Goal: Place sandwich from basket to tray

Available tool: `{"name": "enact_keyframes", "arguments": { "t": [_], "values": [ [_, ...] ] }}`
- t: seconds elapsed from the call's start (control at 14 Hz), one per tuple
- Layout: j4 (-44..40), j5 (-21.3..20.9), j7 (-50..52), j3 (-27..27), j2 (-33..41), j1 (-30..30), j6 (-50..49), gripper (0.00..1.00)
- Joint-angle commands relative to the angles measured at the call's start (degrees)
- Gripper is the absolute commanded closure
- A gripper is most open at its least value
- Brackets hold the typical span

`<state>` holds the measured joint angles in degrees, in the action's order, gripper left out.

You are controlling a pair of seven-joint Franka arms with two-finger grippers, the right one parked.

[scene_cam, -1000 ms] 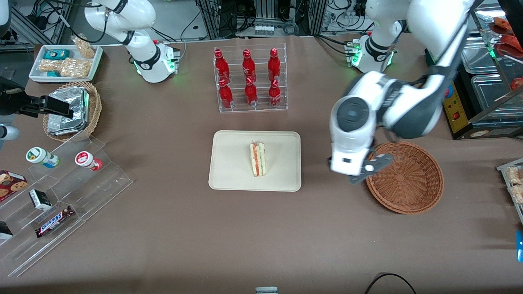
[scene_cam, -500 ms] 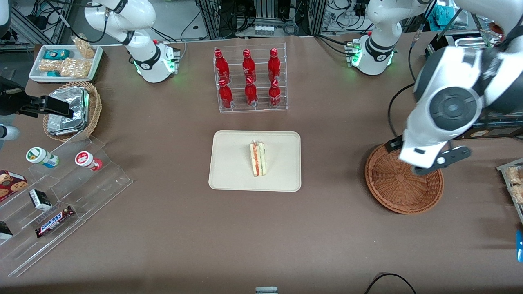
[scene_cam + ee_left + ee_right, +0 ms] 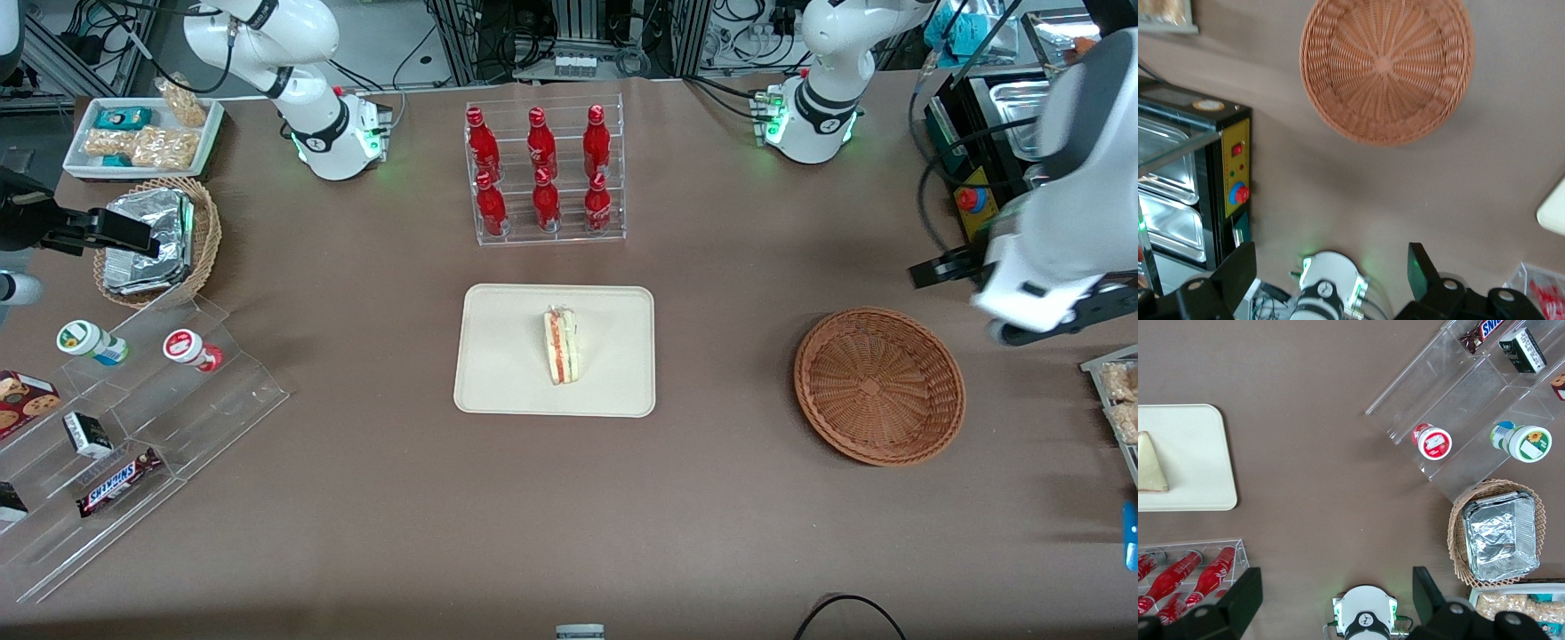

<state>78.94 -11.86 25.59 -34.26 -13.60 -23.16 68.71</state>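
Up at the working arm's end of the bench (image 3: pixel 711 533), the left arm's hand (image 3: pixel 1328 267) hangs in the air with its two dark fingers (image 3: pixel 1238 270) spread wide and nothing held between them. It sits above the bench surface just beside the round brown wicker basket (image 3: pixel 836 356), a little farther from the front camera than the basket and clear of its rim. Close by the hand stands a black box with a red button (image 3: pixel 969 200) at the bench edge.

Moving on toward the middle of the bench, well apart from the basket, the cream tray (image 3: pixel 507 356) lies flat. On it rests the sandwich (image 3: pixel 561 346), a wrapped wedge with its red and green filling showing along one edge, sitting near the tray's centre. Farther from the front camera than the tray is a clear rack of red bottles (image 3: pixel 544 169).
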Motion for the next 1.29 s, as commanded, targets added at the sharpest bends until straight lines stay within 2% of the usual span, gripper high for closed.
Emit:
{"name": "enact_keyframes", "arguments": {
  "t": [0.0, 0.14, 0.29, 0.5, 0.64, 0.93, 1.21],
  "values": [
    [1.7, 5.7, -2.6, 12.1, 4.4, 9.5, -1.4, 0.0],
    [3.2, 8.4, -2.7, 18.9, 6.5, 15.7, -1.4, 0.0],
    [7.3, 8.6, -3.2, 20.9, 9.6, 18.7, -0.6, 0.0],
    [10.8, 8.6, -6.5, 21.2, 13.2, 19.0, -0.1, 0.0],
    [10.5, 9.2, -10.5, 25.1, 13.7, 20.2, -0.3, 0.0],
    [6.2, 9.0, -10.2, 25.3, 12.4, 21.3, 0.0, 0.0],
    [6.2, 9.2, -10.1, 25.5, 12.0, 22.5, -0.1, 0.0]
  ]
}}
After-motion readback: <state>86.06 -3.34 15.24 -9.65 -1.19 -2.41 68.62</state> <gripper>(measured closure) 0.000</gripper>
